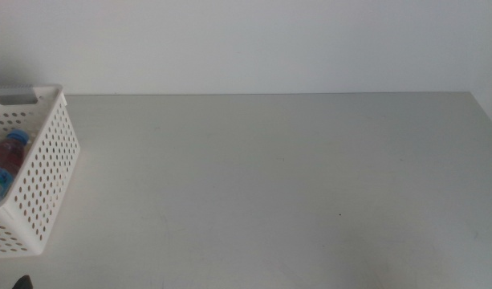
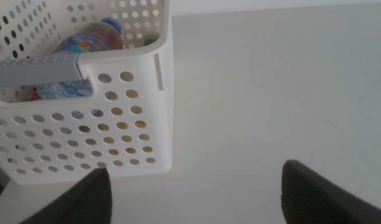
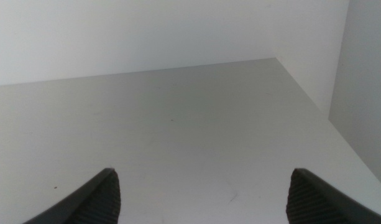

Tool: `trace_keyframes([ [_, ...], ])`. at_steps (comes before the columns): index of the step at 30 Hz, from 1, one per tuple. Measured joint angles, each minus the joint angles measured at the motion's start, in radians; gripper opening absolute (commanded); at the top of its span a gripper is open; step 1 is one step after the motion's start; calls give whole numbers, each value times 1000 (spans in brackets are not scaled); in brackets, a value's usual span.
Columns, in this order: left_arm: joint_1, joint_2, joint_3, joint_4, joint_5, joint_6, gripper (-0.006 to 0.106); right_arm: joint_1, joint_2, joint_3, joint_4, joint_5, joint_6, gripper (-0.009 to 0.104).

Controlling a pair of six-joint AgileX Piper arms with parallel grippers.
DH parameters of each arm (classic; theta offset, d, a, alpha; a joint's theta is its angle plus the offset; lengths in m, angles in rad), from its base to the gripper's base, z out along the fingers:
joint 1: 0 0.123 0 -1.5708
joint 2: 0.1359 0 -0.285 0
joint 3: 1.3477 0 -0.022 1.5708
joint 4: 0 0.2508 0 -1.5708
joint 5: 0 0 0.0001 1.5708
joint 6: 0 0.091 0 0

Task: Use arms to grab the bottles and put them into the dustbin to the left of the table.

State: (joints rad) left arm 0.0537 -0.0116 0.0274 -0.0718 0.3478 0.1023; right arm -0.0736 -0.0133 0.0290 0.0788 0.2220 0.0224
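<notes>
The white perforated dustbin (image 1: 45, 172) stands at the table's left edge. Inside it lies a bottle (image 1: 6, 156) of reddish-brown drink with a blue cap and a colourful label, also seen from above as the bottle (image 2: 84, 46) in the dustbin (image 2: 134, 124) in the left wrist view. Something yellow shows through the holes low in the bin. My left gripper (image 2: 196, 193) is open, close in front of the bin's near wall, holding nothing. My right gripper (image 3: 202, 196) is open over bare table (image 3: 178, 124), also holding nothing. Only a dark tip shows at the middle view's bottom left.
The grey table (image 1: 270, 177) runs to a white wall behind. Its right edge shows in the right wrist view, with a white wall corner beyond.
</notes>
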Motion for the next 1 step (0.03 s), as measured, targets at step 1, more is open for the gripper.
trace_keyframes([
  [1, -2, 0, 0, 0, 0, 0, 94, 0, 0, 0, 0, 0, 0, 71],
])
